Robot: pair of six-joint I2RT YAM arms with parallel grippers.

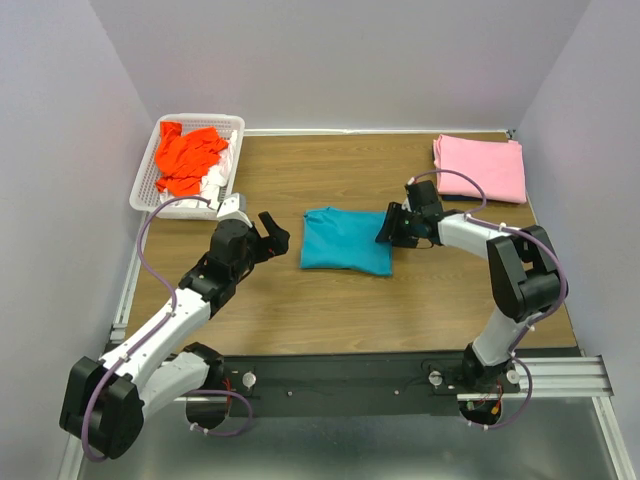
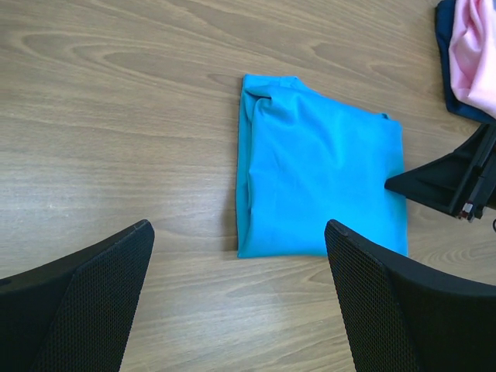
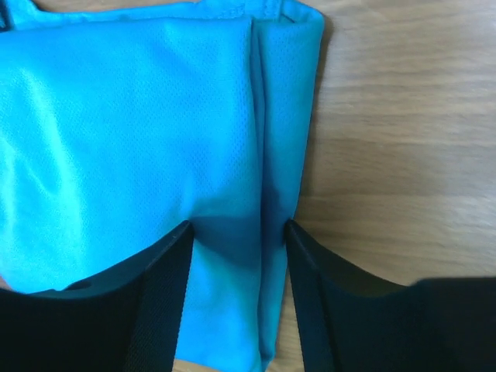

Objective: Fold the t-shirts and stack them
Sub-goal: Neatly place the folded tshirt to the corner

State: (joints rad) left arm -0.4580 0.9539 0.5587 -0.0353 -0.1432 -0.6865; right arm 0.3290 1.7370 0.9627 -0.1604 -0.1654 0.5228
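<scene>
Black fingers point(image 3: 163, 302) of the right claw point(image 3: 238, 226) fill the bottom of its wrist view. They straddle the right-hand edge of the teal t-shirt point(image 3: 139, 132), which lies folded into a neat rectangle at mid desk point(image 1: 300, 300). The jaws stand partly apart with the layered hem flat between them, and no bunch of cloth looks pinched.

The left claw point(image 1: 275, 230) is near the shirt's other side, spread wide, holding nothing and clear of the cloth. Well apart at the far right corner rests the pink t-shirt point(image 1: 480, 167), folded, and the likely place for the stack. At the far left the white lattice basket point(image 1: 200, 117) holds the crumpled orange-red t-shirt point(image 1: 188, 155) with the white t-shirt point(image 1: 215, 178) beside it, both unfolded.

My guess is that the teal one is about to be lifted over to the pink. The hazard is the grip itself. If the jaws catch only the upper layers, the lower ones will drop away as the shirt rises and the fold will open. A hold on one edge also lets the far side sag or drag along the desk, which could pull the rectangle askew so it lands crooked on the pink
</scene>
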